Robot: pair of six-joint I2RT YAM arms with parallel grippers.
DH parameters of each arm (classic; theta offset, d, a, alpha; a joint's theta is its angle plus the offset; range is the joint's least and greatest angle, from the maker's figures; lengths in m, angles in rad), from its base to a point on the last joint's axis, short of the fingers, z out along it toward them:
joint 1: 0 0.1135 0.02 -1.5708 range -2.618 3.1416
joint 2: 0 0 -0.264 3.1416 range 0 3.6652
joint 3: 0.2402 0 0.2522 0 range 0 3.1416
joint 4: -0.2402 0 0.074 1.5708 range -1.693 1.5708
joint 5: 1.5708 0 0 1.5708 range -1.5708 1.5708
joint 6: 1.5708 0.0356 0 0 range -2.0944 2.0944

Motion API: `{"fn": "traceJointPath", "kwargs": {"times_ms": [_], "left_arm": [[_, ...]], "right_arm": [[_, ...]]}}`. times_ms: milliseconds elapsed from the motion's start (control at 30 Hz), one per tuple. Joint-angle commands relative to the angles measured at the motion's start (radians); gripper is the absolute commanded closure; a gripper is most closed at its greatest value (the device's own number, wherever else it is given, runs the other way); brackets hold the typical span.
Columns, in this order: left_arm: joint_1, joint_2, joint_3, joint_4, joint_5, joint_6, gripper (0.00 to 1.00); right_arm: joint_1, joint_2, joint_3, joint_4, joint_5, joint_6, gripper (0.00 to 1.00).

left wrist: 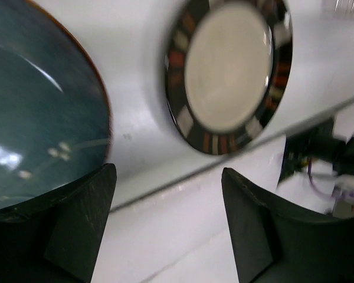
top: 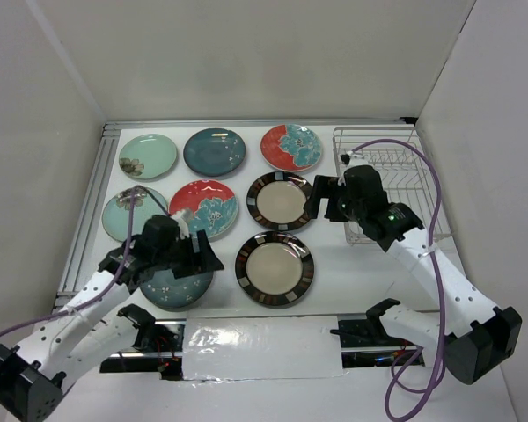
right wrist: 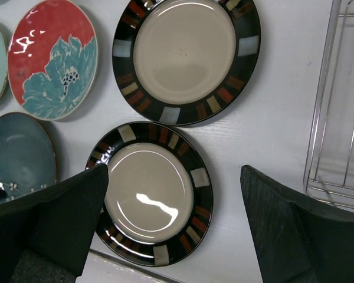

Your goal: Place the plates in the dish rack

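- Left pincer point(left wrist: 168, 183) is spread open and empty, low over the near-left dark teal plate point(top: 172, 288)
- Right pincer point(right wrist: 172, 177) is also parted, gripping nothing, between the far striped-rim plate point(top: 280, 200) and the dish rack point(top: 405, 167)
- Eight plates lie flat on the white tabletop point(top: 352, 264), all left of the rack

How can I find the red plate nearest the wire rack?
Find the wire rack at the far right. Just left of it, in the back row, lies the red plate with a blue flower. Its neighbours are a plain dark plate and a stripy-rimmed cream plate; the other red plate lies a row nearer.
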Motion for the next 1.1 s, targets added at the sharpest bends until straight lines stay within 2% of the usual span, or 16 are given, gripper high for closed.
{"fn": "traceJointPath", "kwargs": {"times_ms": [0, 167, 233, 367, 500, 1067], "left_arm": [[-0.147, -0.006, -0.054, 0.126, -0.051, -0.186, 0.17], [-0.354, 0.069, -0.143, 0.286, -0.153, -0.344, 0.24], [-0.377, 0.080, -0.211, 0.399, -0.178, -0.419, 0.26], [-0.390, 0.120, -0.306, 0.592, -0.200, -0.495, 0.32], [-0.428, 0.194, -0.326, 0.685, -0.260, -0.515, 0.36], [-0.439, 0.522, -0.475, 1.156, -0.279, -0.729, 0.41]], "right_arm": [[-0.016, -0.001, 0.019, 0.008, -0.035, 0.007, 0.01], [-0.017, -0.001, 0.001, 0.026, -0.083, 0.007, 0.01], [-0.017, -0.001, -0.011, 0.026, -0.092, 0.007, 0.01], [-0.026, -0.010, -0.021, 0.035, -0.110, 0.016, 0.01], [-0.026, -0.010, -0.021, 0.035, -0.123, 0.016, 0.01], [-0.035, -0.020, -0.050, 0.035, -0.141, 0.016, 0.01]]}}
